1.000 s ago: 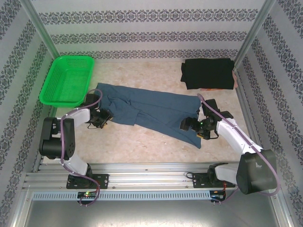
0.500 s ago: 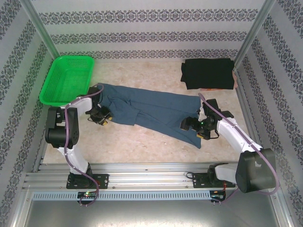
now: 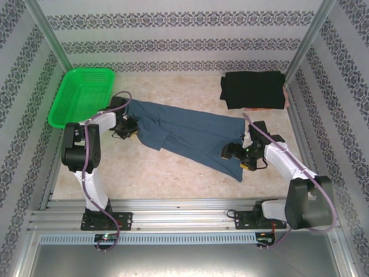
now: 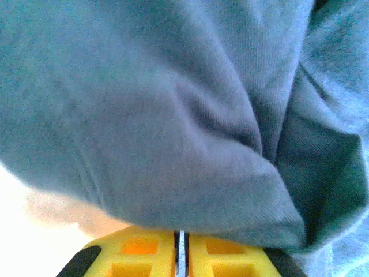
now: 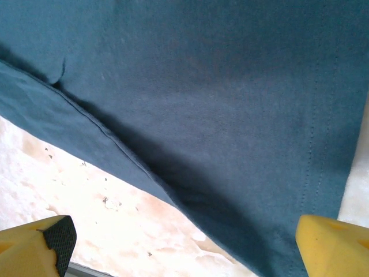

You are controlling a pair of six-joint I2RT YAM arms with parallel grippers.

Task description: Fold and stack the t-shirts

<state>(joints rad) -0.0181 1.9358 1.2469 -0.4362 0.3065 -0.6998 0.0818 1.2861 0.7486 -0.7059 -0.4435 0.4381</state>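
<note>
Slate-blue soft cloth short-sleeved t-shirt (image 3: 184,130) lies slantwise across the middle of the pale marbled table (image 3: 173,173). The left gripper (image 3: 124,128) pinches its far-left edge, jaws closed to a slit under bunched cloth. The right gripper (image 3: 235,153) is over the near-right hem, jaws wide apart, holding nothing. A folded black cloth t-shirt (image 3: 253,89) sits far right.

The slate-blue t-shirt (image 3: 190,135) is matt knit cloth (fine ribs up close); green basket (image 3: 81,98) glossy plastic lattice
</note>
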